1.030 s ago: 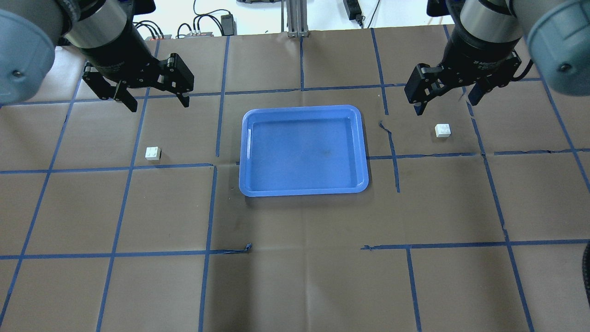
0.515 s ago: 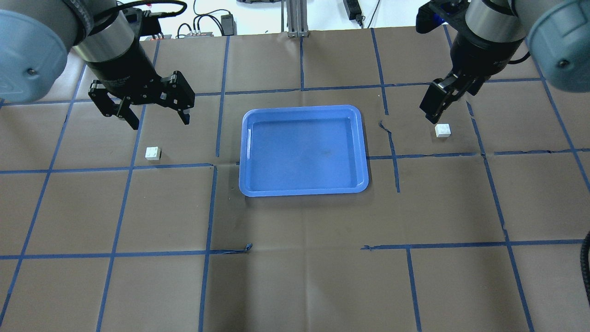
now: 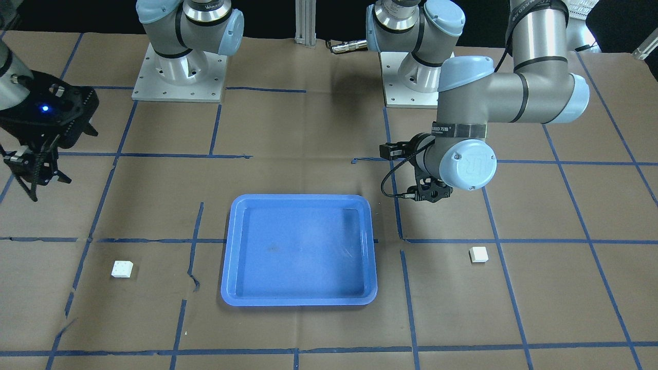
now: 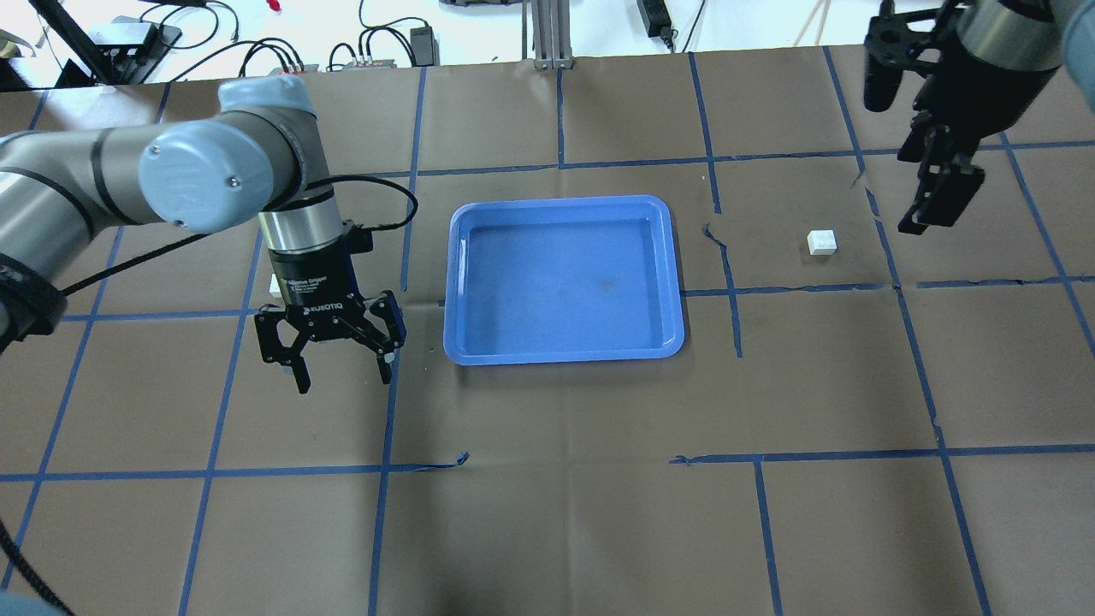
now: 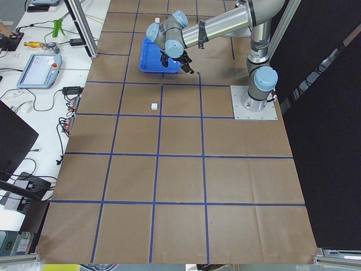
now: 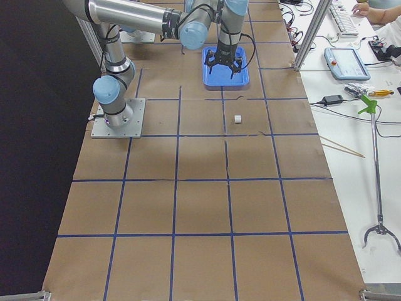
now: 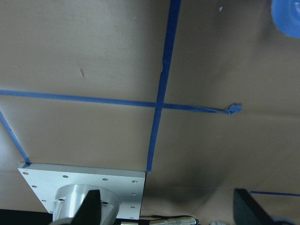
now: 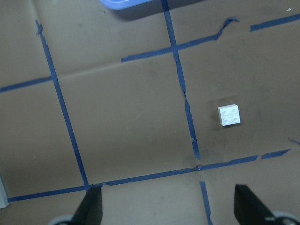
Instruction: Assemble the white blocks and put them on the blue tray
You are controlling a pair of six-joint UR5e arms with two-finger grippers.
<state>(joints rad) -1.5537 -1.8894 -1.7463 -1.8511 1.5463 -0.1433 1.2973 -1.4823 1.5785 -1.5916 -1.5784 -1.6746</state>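
Observation:
The blue tray (image 4: 458, 282) lies at the table's middle and holds nothing. One white block (image 3: 478, 254) lies on the paper on my left side; in the overhead view my left wrist covers most of it. My left gripper (image 4: 344, 382) is open and empty, hanging nearer the robot than that block and beside the tray's near left corner. The other white block (image 4: 822, 242) lies right of the tray, studs up in the right wrist view (image 8: 229, 115). My right gripper (image 4: 937, 192) is open and empty, raised to the right of that block.
Brown paper with a blue tape grid covers the table. The two arm base plates (image 3: 177, 77) stand at the robot's edge. Cables and power bricks (image 4: 376, 51) lie past the far edge. A torn tape end (image 4: 453, 462) sits near the tray.
My left arm has swung down the overhead view, carrying its open gripper past the left block towards the robot. My right gripper has moved right, away from its block, and turned.

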